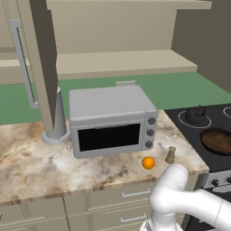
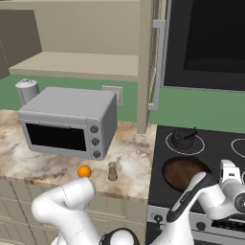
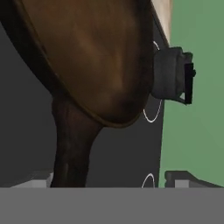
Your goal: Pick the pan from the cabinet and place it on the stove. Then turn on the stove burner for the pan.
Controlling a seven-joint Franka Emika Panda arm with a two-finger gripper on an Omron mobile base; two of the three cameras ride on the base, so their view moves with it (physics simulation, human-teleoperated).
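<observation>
Two surfaces: a marbled beige-brown counter (image 1: pixel 31 162) and, touching its right end, the black glass stove (image 2: pixel 225 139).
Landmark: everything below is placed against the stove.
Pan: the dark brown frying pan (image 2: pixel 184 173) lies flat on the stove's front left area, rim near the front edge; its handle (image 3: pixel 72 140) runs toward the hand camera.
Pot: a small dark lidded pot (image 2: pixel 183 138) stands inside a white ring (image 2: pixel 167 140) on the stove, behind the pan and just apart from it.
Front panel: a silver strip with small dark knobs (image 2: pixel 158 218) runs along the stove's front edge.
Counter items: left of the stove, a pepper shaker (image 2: pixel 112 171) and an orange (image 2: pixel 84 171) stand near each other; behind them a grey toaster oven (image 2: pixel 69 122).
Room: green wall (image 2: pixel 201 107) behind the stove; the beige cabinet (image 1: pixel 113 40) hangs above and to the left of it, both doors (image 1: pixel 43 63) open, each with a silver bar handle (image 1: pixel 22 63); beige drawers (image 1: pixel 122 203) sit under the counter.
Cut off: the pan's right part leaves the left base view; the burner ring beneath the pan is covered, so I cannot make it out.
Hand: the gripper (image 2: pixel 228 173) hovers over the stove's front right, beside the pan; its fingertips are hard to see, so how far it is open cannot be told, and no contact with the pan is visible.
</observation>
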